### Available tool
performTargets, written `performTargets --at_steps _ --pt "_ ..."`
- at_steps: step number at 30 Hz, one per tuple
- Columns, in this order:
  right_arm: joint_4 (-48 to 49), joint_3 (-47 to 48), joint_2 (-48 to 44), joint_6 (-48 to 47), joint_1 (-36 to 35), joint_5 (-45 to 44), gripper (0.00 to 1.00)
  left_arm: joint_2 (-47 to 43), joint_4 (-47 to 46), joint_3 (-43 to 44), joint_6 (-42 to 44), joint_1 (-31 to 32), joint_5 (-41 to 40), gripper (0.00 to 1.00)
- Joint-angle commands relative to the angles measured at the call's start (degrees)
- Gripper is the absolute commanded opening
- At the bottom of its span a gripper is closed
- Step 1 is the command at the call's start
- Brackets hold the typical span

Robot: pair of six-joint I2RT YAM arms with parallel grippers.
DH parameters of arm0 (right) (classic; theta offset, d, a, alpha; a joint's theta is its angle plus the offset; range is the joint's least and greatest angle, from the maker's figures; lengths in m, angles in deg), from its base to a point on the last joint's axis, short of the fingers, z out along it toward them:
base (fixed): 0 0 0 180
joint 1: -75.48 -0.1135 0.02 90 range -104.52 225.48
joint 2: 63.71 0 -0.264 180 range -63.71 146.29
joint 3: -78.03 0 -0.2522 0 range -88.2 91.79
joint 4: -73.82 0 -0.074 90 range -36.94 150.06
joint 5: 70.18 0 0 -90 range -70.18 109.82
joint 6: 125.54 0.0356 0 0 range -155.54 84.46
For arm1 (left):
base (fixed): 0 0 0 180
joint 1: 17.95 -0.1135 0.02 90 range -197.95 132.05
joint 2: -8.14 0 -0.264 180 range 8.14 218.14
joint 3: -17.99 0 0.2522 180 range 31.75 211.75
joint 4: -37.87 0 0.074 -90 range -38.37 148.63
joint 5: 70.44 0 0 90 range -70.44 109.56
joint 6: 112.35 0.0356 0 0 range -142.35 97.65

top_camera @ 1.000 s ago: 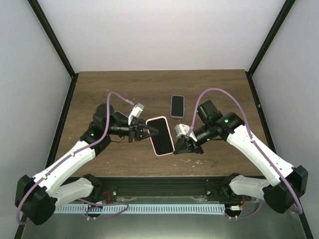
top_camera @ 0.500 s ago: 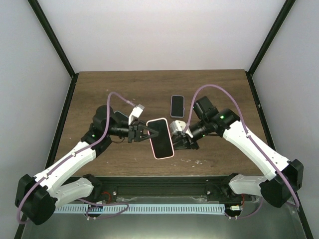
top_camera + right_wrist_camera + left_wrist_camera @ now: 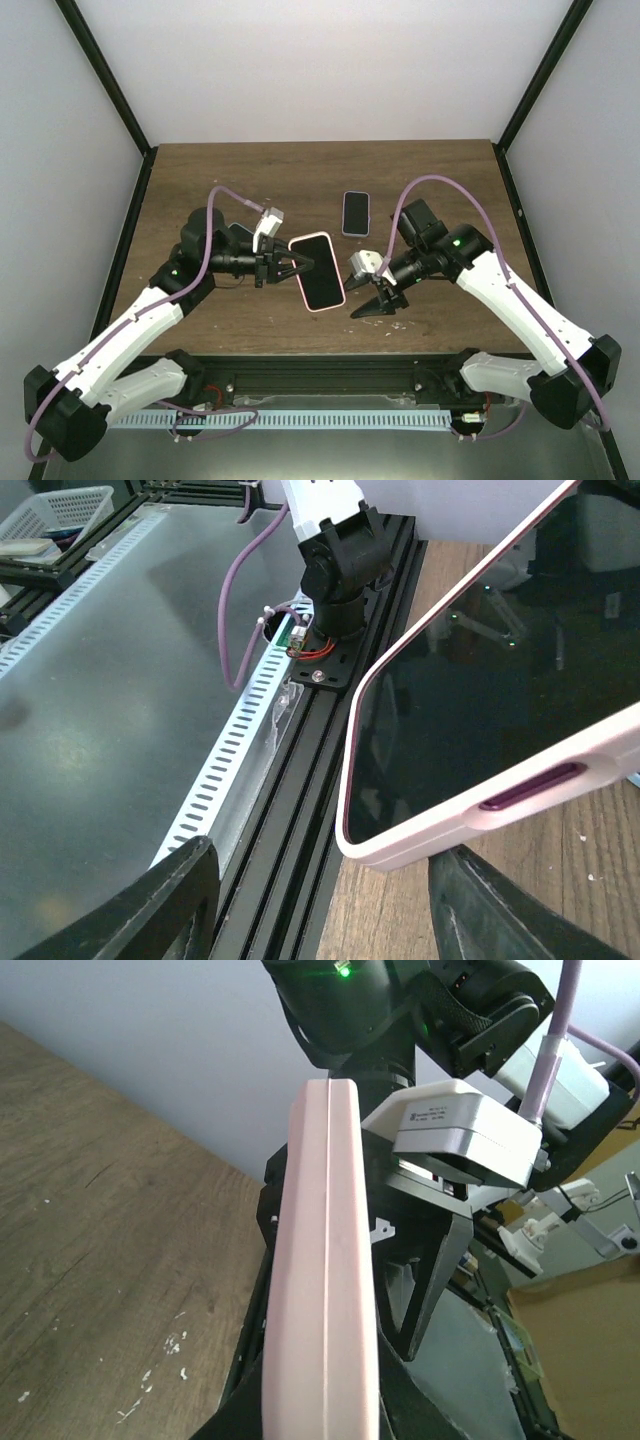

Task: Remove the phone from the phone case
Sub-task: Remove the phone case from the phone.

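Note:
The phone in its pink case (image 3: pixel 318 271) is held off the table, dark screen up. My left gripper (image 3: pixel 294 266) is shut on the case's left edge. In the left wrist view I see the pink case edge-on (image 3: pixel 325 1260), filling the space between my jaws. My right gripper (image 3: pixel 368 303) is open and empty, just right of and below the phone's lower right corner, not touching it. In the right wrist view the cased phone (image 3: pixel 500 700) hangs above the two spread fingers (image 3: pixel 165 905).
A second phone with a dark screen (image 3: pixel 355 212) lies flat on the wooden table (image 3: pixel 220 180) behind the held one. A black aluminium rail (image 3: pixel 330 380) runs along the table's near edge. Black frame posts stand at both sides.
My right gripper had closed in on the phone's right edge half a second ago and has since drawn back down and to the right. The left arm has shifted slightly left with the phone.

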Motion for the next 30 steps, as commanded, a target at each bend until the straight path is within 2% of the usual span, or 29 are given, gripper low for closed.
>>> performTargets --at_steps 1,5,13,24,27,30 --pt "-0.1 -0.4 0.3 2.7 -0.3 1.5 0.58 -0.9 0.9 0.9 5.0 -0.1 -2.5 0.0" --pt "1.8 0.9 2.6 5.5 -0.4 1.7 0.53 -0.9 -3.7 -1.6 2.8 -0.1 -1.6 0.0" --pt "1.3 1.3 3.8 3.4 -0.7 0.7 0.36 0.8 -4.3 -1.4 2.6 -0.1 -0.5 0.0" --pt "2.4 0.8 3.8 1.7 -1.4 -0.6 0.23 2.1 -8.5 -2.2 -0.7 -0.2 1.1 0.0" --pt "3.1 0.6 2.9 -0.2 -2.0 -1.3 0.21 3.0 -10.1 -1.9 -3.8 -0.1 1.1 0.0" --pt "5.3 0.0 0.6 -1.4 -3.3 -3.2 0.19 4.6 -13.9 -1.6 -11.0 -0.1 2.0 0.0"
